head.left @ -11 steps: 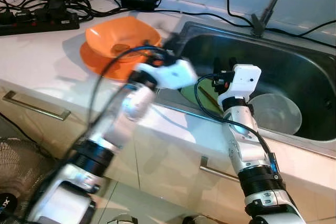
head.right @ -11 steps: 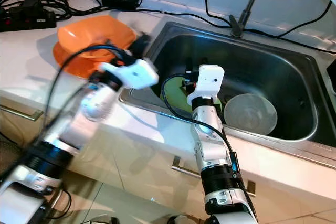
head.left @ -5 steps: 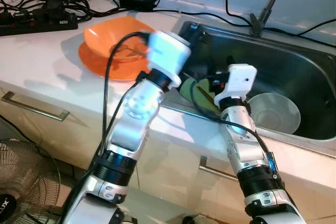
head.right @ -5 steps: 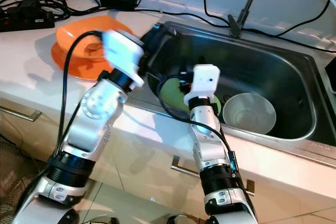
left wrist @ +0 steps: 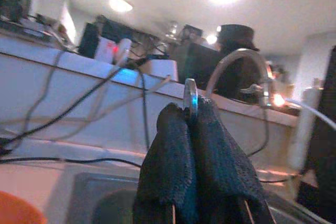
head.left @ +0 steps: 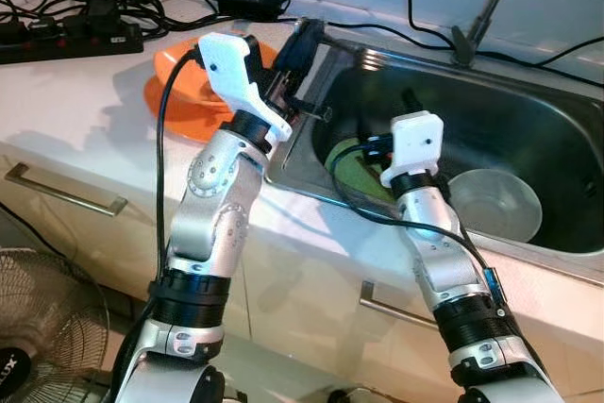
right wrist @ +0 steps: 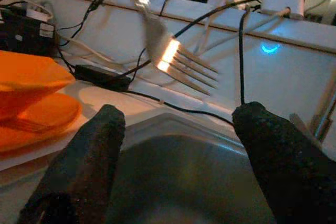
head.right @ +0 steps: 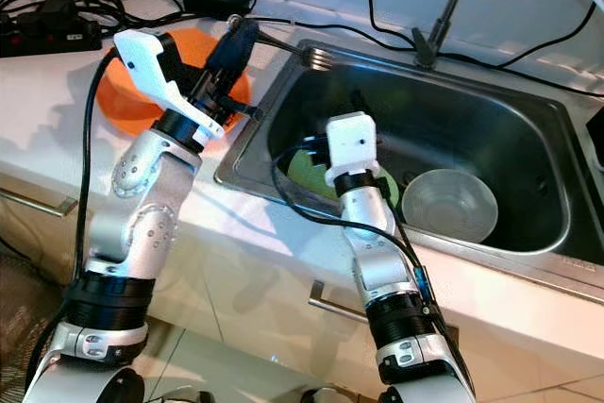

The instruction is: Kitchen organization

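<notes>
My left gripper (head.left: 304,42) is raised over the left rim of the steel sink (head.left: 528,77), shut on the handle of a metal fork (head.right: 288,47); its tines (head.left: 373,59) point out over the basin. The left wrist view shows both black fingers (left wrist: 168,150) pinching the fork handle (left wrist: 190,95). My right gripper (head.left: 404,106) hangs open inside the sink, above a green plate (head.left: 351,169), holding nothing; the fork (right wrist: 168,51) hovers ahead of its spread fingers (right wrist: 84,156). A clear bowl (head.left: 497,205) rests in the sink to the right. An orange bowl on an orange plate (head.left: 175,87) sits on the counter.
A tap (head.left: 491,2) rises behind the sink. Black cables and a power strip (head.left: 71,40) crowd the back of the white counter (head.left: 66,110). Drawer handles (head.left: 61,193) line the cabinet front, and a fan (head.left: 28,327) stands on the floor at the left.
My left arm has swung up and back from the sink's left side, lifting the fork above the rim. My right gripper has shifted slightly to the left.
</notes>
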You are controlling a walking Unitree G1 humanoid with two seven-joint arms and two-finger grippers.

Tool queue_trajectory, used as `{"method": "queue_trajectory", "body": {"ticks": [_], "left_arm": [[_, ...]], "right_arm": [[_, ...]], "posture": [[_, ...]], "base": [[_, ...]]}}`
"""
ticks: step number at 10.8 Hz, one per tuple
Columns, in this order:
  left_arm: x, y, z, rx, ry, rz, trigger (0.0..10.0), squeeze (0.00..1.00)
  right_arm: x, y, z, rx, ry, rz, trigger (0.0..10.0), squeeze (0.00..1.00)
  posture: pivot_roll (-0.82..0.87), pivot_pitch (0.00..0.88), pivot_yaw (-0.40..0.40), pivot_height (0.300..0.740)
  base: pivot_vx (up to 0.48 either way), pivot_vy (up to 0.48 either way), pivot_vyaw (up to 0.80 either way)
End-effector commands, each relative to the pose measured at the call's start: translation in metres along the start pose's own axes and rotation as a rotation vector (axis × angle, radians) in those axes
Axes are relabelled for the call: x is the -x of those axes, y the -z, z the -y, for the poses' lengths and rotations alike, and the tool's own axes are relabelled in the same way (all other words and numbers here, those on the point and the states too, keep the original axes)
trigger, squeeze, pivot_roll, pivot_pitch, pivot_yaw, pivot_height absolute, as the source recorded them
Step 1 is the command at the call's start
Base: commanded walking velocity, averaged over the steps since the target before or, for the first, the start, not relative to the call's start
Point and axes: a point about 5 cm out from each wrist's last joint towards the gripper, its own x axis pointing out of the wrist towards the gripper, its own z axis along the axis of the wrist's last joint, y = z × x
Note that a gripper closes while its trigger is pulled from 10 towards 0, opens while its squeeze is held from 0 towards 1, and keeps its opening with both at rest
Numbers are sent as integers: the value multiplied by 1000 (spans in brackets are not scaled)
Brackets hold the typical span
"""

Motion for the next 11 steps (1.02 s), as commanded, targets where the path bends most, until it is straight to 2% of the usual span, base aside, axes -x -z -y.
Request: {"method": "queue_trajectory", "body": {"ticks": [1, 2, 7, 10, 11], "left_arm": [[1, 0, 8, 34, 53, -12, 10000, 0], [2, 3, 10, 37, 65, -35, 10000, 0], [10, 25, 19, -26, 143, -196, 10000, 0], [13, 30, 18, -35, 143, -226, 10000, 0], [13, 32, 16, -44, 136, -231, 10000, 0]], "right_arm": [[0, 0, -2, 24, -4, 5, 10000, 1000], [0, 0, -3, 34, 4, 5, 10000, 0], [-1, -2, -2, 40, 31, 20, 10000, 0], [-1, -2, -4, 33, 30, 25, 10000, 0], [-2, -3, -4, 27, 33, 26, 0, 0]], "posture": [[57, 59, -57, 740], [56, 54, -52, 740], [55, 35, -41, 740], [58, 32, -39, 740], [57, 32, -38, 740]], "base": [[0, 0, 0], [0, 0, 0], [0, 0, 0], [0, 0, 0], [0, 0, 0]]}}
